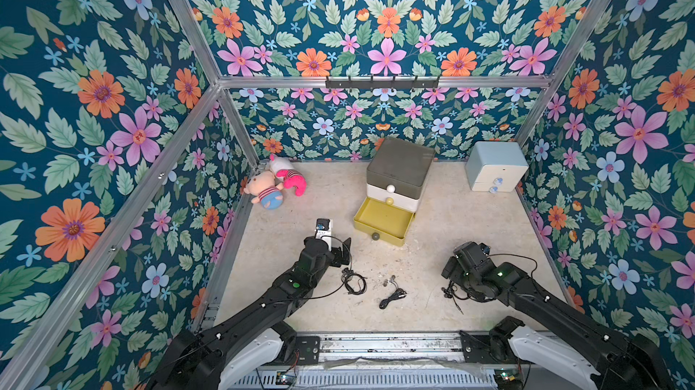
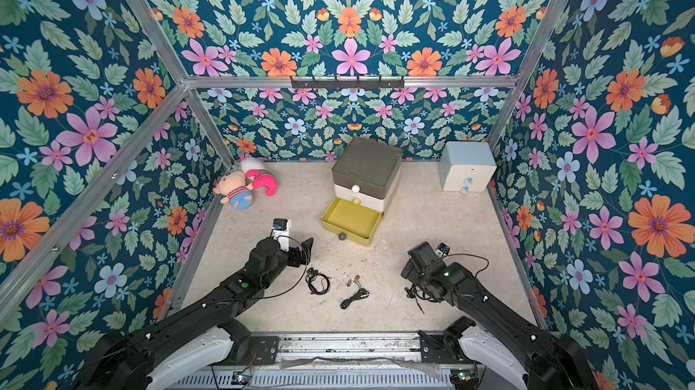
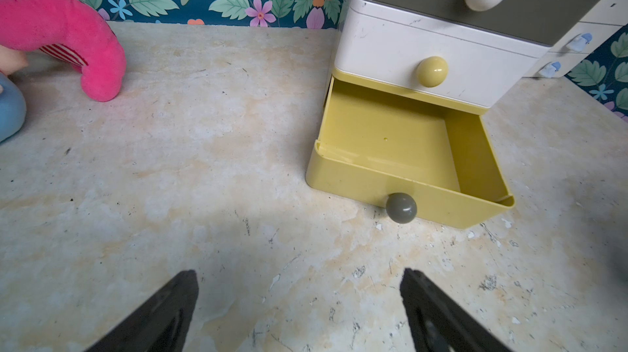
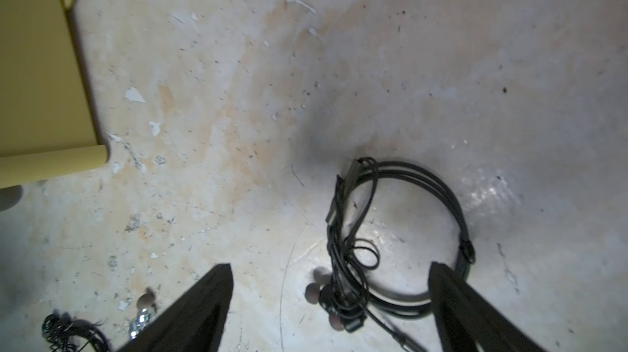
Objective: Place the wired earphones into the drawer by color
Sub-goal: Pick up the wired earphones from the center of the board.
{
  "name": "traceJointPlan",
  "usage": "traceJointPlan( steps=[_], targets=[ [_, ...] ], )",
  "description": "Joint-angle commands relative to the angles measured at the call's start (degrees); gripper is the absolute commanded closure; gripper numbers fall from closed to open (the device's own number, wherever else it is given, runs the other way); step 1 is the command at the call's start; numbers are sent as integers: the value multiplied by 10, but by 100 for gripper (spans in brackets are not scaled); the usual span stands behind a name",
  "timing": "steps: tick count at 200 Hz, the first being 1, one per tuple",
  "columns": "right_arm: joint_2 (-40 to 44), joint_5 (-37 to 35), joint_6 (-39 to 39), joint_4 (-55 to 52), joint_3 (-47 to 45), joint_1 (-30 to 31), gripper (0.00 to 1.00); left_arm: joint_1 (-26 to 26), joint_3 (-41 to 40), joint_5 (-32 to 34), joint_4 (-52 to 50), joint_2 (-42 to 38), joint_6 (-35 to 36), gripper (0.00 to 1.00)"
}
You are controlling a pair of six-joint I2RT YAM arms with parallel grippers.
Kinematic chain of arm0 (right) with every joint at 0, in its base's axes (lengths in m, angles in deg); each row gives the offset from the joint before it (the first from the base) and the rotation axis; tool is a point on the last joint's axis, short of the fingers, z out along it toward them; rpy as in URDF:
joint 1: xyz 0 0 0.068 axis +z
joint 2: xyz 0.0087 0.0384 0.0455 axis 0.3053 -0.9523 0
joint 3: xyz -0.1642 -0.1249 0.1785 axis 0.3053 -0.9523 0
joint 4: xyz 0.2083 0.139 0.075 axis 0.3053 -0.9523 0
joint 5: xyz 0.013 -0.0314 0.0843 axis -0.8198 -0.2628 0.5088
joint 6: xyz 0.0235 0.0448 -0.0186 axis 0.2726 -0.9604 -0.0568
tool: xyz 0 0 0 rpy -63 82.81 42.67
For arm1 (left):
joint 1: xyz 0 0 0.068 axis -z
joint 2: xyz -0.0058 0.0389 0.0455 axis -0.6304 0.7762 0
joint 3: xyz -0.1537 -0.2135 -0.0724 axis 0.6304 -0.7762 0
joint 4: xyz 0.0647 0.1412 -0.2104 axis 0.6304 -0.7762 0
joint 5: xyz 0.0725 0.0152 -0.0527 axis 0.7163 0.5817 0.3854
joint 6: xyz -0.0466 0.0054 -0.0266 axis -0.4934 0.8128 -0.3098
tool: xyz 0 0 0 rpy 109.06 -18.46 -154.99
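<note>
Left gripper [image 3: 299, 271] spread empty near pulled-out yellow drawer [image 3: 356, 184], right gripper [image 4: 331, 265] spread wide over black earphones [image 4: 401, 180] on table [image 4: 238, 95].

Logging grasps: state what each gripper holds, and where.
Nothing held. The left gripper is open over the table; the right gripper is open above black earphones lying there.

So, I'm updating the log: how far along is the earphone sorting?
Done: only the yellow drawer is pulled open, and it is empty. In hand: nothing; the right claw hangs open over one black bundle, the left claw open too. Left to do: it, a second bundle and a third bundle, all on the table.
</note>
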Motion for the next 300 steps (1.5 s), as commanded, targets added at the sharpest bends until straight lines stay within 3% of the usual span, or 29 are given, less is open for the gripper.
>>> traceJointPlan(
  steps=[1,39,77,112,191,233,300],
  targets=[
    [-6,4,0,22,-8,1,15,-1,2,5,4,-2,6,1],
    [-8,-6,16,56,-16,1,29,-1,0,11,4,-7,8,1],
    [-32,-22,31,55,-16,1,35,-1,0,13,4,-6,8,1],
    [-55,-20,46,68,-16,1,48,-1,0,10,5,-1,8,1],
    [-115,-17,74,88,-11,1,58,-1,1,13,5,-1,9,1],
    [-143,-20,89,87,-6,0,76,-1,2,13,5,1,10,1],
    [-167,-8,107,84,2,0,88,-1,1,15,5,1,10,1]
  ],
)
